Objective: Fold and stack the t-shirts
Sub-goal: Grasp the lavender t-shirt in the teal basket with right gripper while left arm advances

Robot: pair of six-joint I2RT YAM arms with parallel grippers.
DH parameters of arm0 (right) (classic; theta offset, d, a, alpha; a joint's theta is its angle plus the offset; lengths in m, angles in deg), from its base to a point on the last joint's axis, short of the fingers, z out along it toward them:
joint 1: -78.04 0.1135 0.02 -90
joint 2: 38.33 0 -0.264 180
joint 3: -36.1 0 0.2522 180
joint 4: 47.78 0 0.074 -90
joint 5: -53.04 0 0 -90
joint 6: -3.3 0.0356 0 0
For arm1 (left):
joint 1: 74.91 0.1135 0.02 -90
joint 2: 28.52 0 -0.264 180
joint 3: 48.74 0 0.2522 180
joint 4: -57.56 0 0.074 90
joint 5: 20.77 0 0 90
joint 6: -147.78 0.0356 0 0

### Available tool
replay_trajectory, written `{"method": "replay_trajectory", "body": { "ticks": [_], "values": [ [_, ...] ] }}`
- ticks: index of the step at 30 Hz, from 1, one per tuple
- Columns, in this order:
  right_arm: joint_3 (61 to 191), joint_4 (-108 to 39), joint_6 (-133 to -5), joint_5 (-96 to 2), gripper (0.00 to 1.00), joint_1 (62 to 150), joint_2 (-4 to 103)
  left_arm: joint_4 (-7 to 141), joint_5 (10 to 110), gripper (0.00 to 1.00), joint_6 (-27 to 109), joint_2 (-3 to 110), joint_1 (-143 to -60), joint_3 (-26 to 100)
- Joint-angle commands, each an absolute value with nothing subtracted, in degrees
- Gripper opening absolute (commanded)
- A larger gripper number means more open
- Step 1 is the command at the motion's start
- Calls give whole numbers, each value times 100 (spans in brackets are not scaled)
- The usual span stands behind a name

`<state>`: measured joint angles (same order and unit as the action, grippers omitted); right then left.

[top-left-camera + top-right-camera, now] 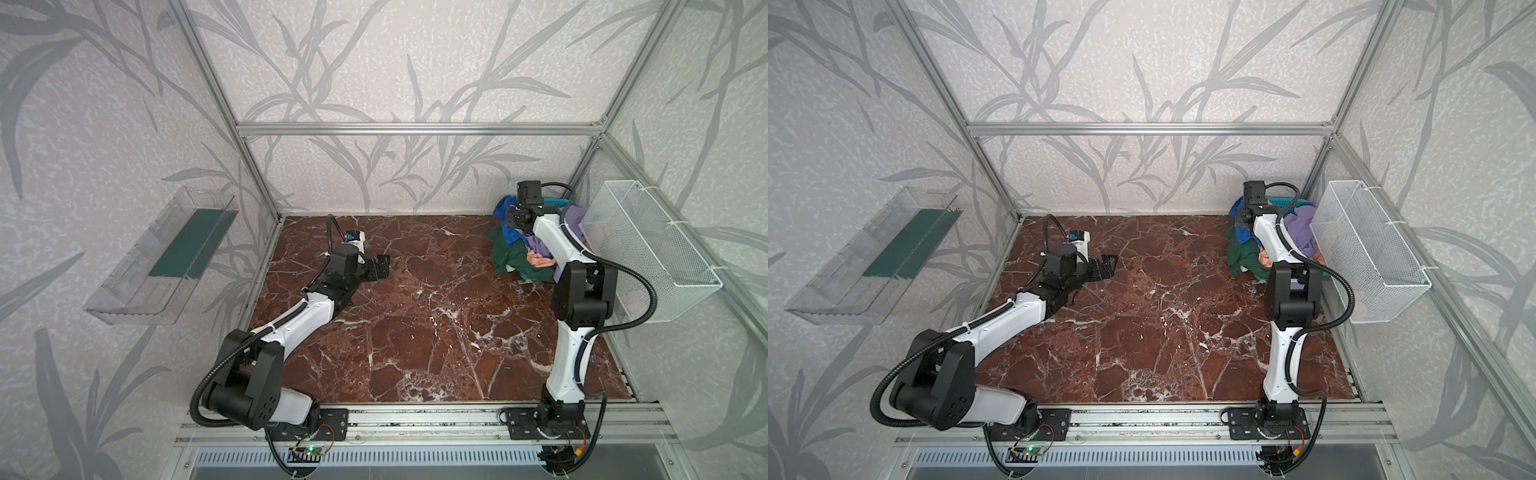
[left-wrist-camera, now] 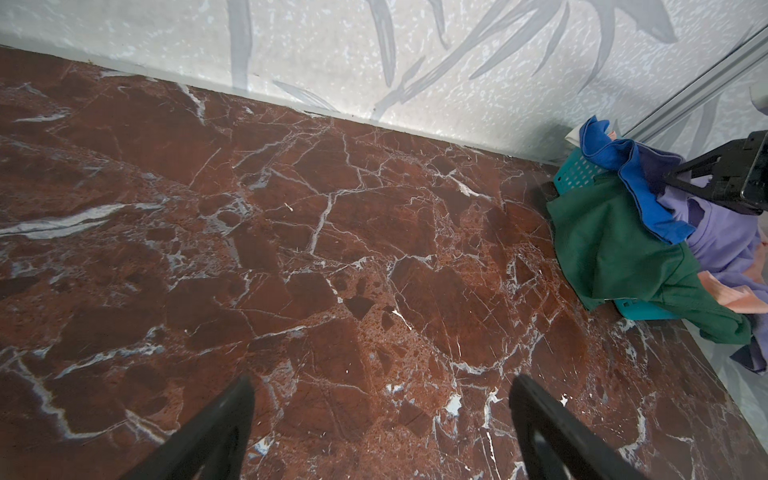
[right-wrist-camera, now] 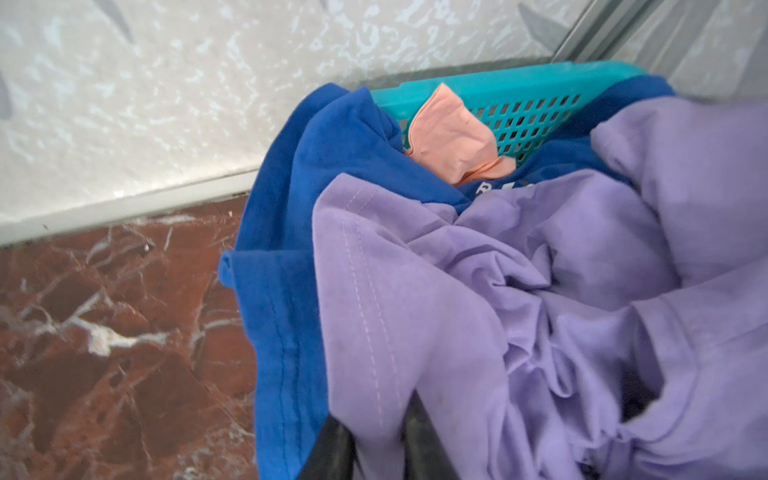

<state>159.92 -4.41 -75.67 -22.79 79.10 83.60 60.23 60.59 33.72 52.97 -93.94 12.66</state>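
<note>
Nothing is folded yet — a crumpled lavender cloth t-shirt point(image 3: 540, 291) is pinched by the right gripper point(image 3: 378, 449), the left gripper point(image 2: 382, 382) held wide.

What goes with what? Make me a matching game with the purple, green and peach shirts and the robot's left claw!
Things:
1. purple shirt
2. green shirt
3. peach shirt
4. left gripper

States:
A. open and holding nothing, over the table
B. a corner poking up against the basket wall
C. pinched by the right gripper
D. draped over the basket's side, down to the table

Pairs: 1-C, 2-D, 3-B, 4-A.
</note>
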Motion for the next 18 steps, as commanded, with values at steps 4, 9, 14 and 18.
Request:
{"method": "replay_trajectory", "body": {
  "ticks": [4,9,14,18],
  "values": [
    [16489,96,-7675,-2220,0,7883,8234,6010,6109,95,3348,5310,-9416,1395],
    [16611,364,-7600,-2142,0,7893,7617,5963,6058,96,3343,5370,-9416,1413],
    [16342,217,-7558,-2356,0,7944,6717,5876,6018,96,3307,5436,-9416,1420],
    [16536,328,-7341,-3110,0,7962,6165,5823,6015,96,3294,5530,-9416,1442]
  ]
}}
